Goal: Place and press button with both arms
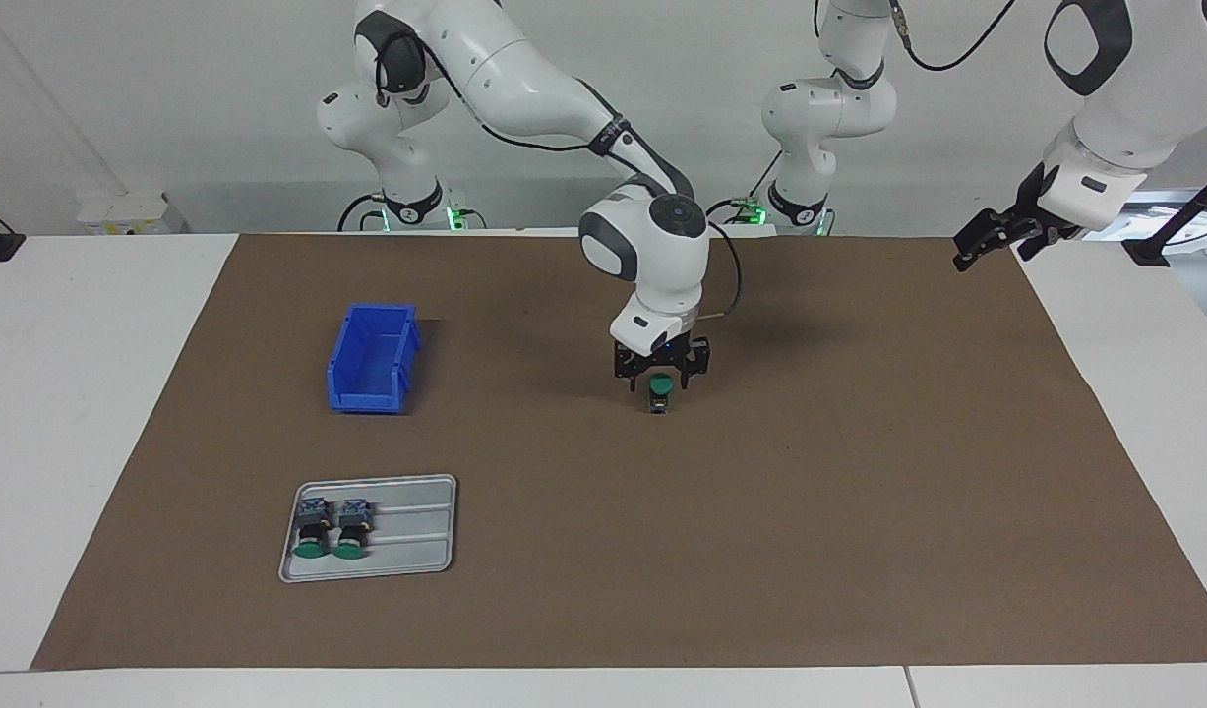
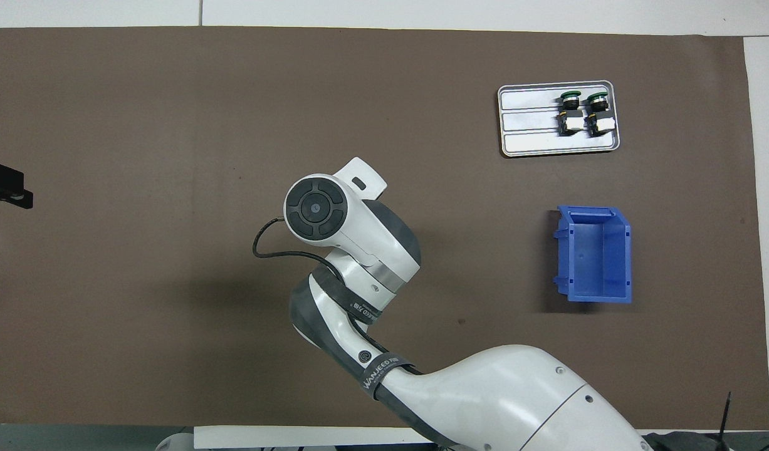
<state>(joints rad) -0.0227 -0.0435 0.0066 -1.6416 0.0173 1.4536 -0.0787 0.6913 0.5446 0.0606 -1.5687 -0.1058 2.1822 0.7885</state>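
Observation:
A button (image 1: 660,391) with a green cap stands upright on the brown mat (image 1: 859,492) near the middle of the table. My right gripper (image 1: 660,382) points straight down right over it, at the level of the cap. In the overhead view the right arm's wrist (image 2: 334,219) hides both the button and the gripper. My left gripper (image 1: 992,241) hangs open and empty in the air over the mat's edge at the left arm's end of the table, and the left arm waits there. Its tip (image 2: 7,190) shows at the edge of the overhead view.
Farther from the robots, toward the right arm's end, a grey tray (image 1: 416,536) (image 2: 528,125) holds two more buttons (image 1: 331,529) (image 2: 583,114) lying on their sides. A blue bin (image 1: 372,359) (image 2: 594,254) stands nearer to the robots than the tray.

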